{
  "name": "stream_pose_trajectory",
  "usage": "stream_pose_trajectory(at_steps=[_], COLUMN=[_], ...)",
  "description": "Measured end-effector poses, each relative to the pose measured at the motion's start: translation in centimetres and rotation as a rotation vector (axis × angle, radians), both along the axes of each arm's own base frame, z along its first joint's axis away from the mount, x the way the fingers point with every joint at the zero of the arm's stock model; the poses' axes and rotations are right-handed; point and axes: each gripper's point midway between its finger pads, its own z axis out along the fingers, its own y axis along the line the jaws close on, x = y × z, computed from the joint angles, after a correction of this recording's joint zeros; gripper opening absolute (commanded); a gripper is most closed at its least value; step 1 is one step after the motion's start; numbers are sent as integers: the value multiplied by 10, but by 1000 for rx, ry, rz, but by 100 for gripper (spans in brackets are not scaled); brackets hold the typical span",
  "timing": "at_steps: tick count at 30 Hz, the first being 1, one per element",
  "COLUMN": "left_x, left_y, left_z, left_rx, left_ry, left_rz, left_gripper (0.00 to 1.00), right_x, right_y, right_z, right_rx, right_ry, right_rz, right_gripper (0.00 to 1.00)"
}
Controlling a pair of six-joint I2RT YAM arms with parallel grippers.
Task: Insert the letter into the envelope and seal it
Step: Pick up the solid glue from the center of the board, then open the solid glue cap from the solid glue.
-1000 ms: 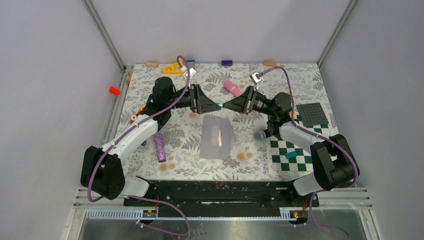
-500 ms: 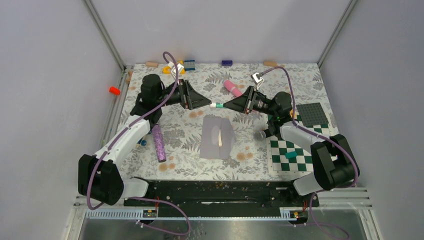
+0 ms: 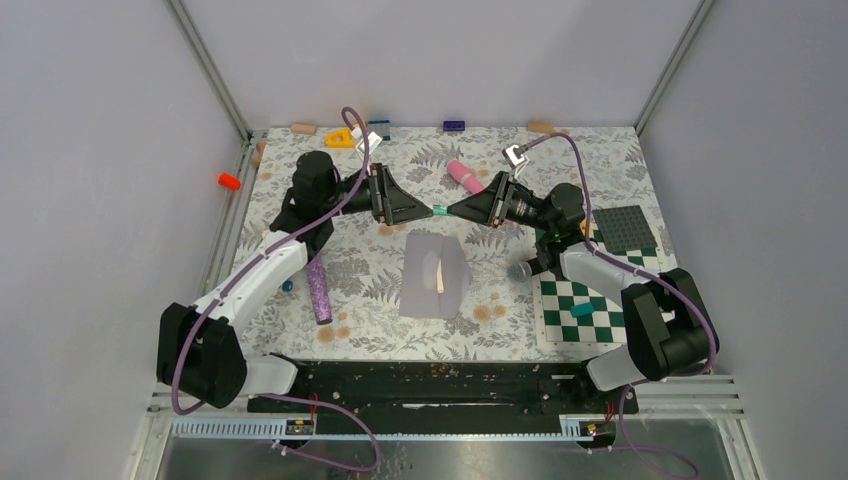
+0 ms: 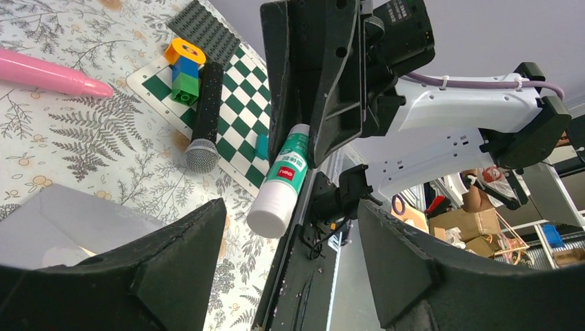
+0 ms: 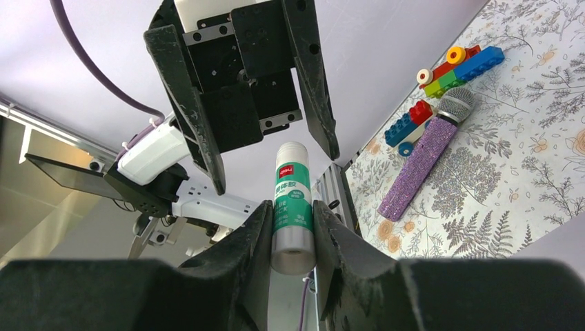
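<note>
The pale grey-lavender envelope [image 3: 434,277] lies mid-table with a white sliver of the letter [image 3: 440,276] showing in it; its corner shows in the left wrist view [image 4: 76,221]. My right gripper [image 3: 452,211] is shut on a green-and-white glue stick [image 5: 292,207] and holds it level above the table behind the envelope. My left gripper [image 3: 420,210] is open, its fingers [image 4: 172,255] on either side of the stick's white cap end [image 4: 276,200] without touching it. In the right wrist view the left gripper [image 5: 276,155] faces my right gripper [image 5: 292,231].
A pink marker [image 3: 463,176] lies behind the grippers. A purple glitter microphone [image 3: 319,292] lies left of the envelope. A black microphone [image 3: 520,268], the green-and-white checker mat [image 3: 585,308] and a dark studded baseplate [image 3: 625,228] are at the right. Small bricks line the back edge.
The left gripper pulled back to the left half a second ago, then came back right to the glue stick's cap end. The right gripper kept the stick still.
</note>
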Motion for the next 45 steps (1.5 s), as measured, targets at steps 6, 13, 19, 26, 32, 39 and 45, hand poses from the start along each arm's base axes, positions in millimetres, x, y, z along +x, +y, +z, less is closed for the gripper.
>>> stream_pose_trajectory(at_steps=[6,13,19,26,32,39,45], left_x=[0,0,0,1,2,2,3], left_y=[-2,-3,-3,-2,-2,-1,1], left_z=[-4,-4,-4,-4,-4,-4,-4], left_rx=[3,1,-1,0,2,2,2], left_ry=[18,24,24,19,14,15,15], left_rz=[-7,-10,-10,-5,-5,-2,1], left_gripper=[61,48,38,27,22,25,22], right_x=[0,1,0,-1,-2,-2,-2], right_y=[0,0,1,1,0,-1,-1], right_z=[1,-1,-2,1,2,2,2], right_rx=[2,2,4,12,13,14,15], right_ry=[0,5,9,1,1,0,0], right_rz=[1,2,9,16,18,19,19], right_gripper=[0,0,0,0,0,0,0])
